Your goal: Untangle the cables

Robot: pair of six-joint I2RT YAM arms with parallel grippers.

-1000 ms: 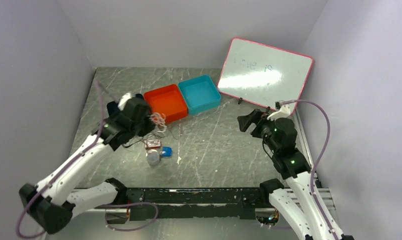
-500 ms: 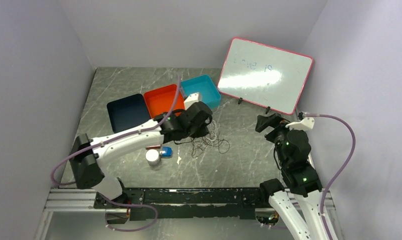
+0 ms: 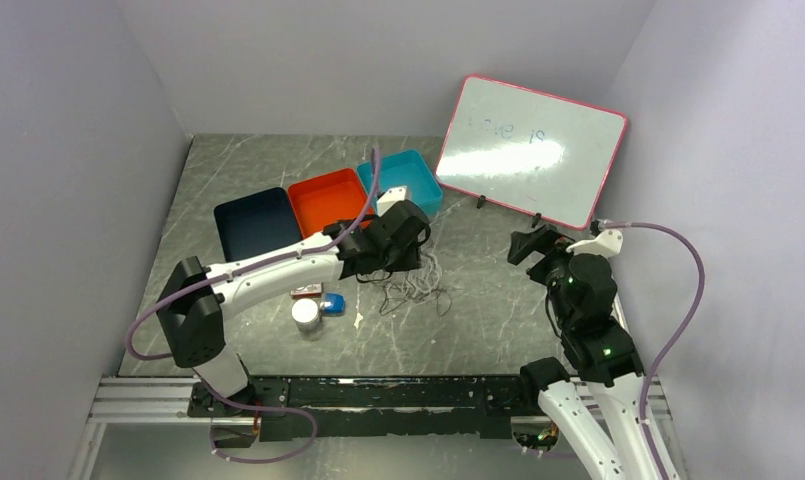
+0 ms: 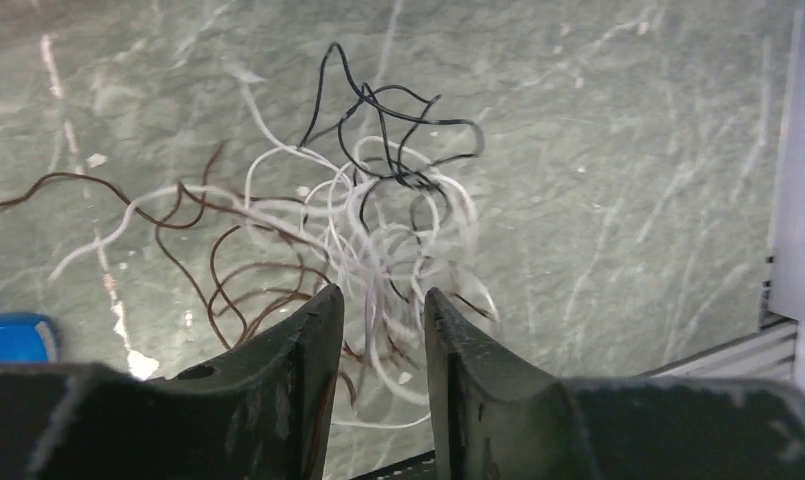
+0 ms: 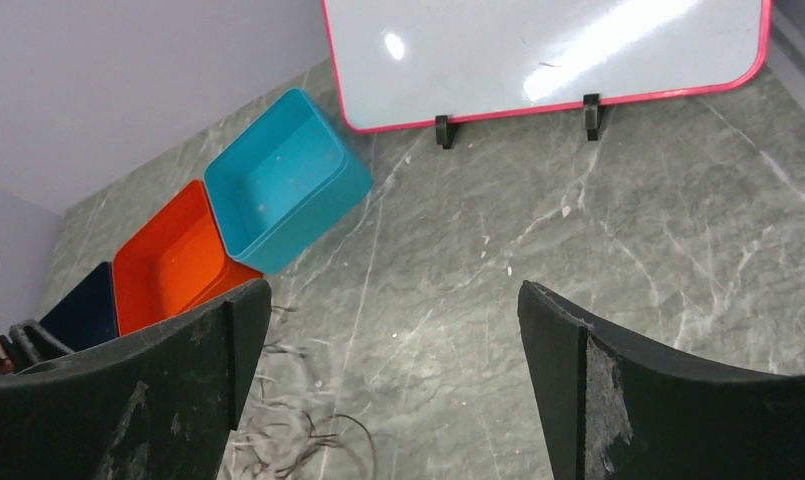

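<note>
The cables (image 3: 414, 286) lie as a loose tangle of white, black and brown strands on the grey marble table, just right of centre. In the left wrist view the cables (image 4: 378, 220) spread out below my left gripper (image 4: 383, 300), whose jaws stand apart with blurred white strands hanging loose in the gap, not pinched. From above, the left gripper (image 3: 412, 262) hovers at the tangle's upper left edge. My right gripper (image 3: 523, 246) is wide open near the whiteboard, well right of the tangle. The right wrist view shows the right gripper (image 5: 393, 300) holding nothing, with the cables (image 5: 298, 440) at the lower left.
A dark blue bin (image 3: 253, 222), an orange bin (image 3: 328, 198) and a teal bin (image 3: 410, 178) stand in a row at the back. A pink-framed whiteboard (image 3: 533, 150) leans at the back right. A white cylinder (image 3: 305, 313), a blue object (image 3: 332, 303) and a small reddish item (image 3: 306, 291) lie left of the tangle.
The left arm swung from beside the orange bin to the table's middle, carrying the cables along. Its jaws have now parted and the strands hang loose. The right arm drew back rightward.
</note>
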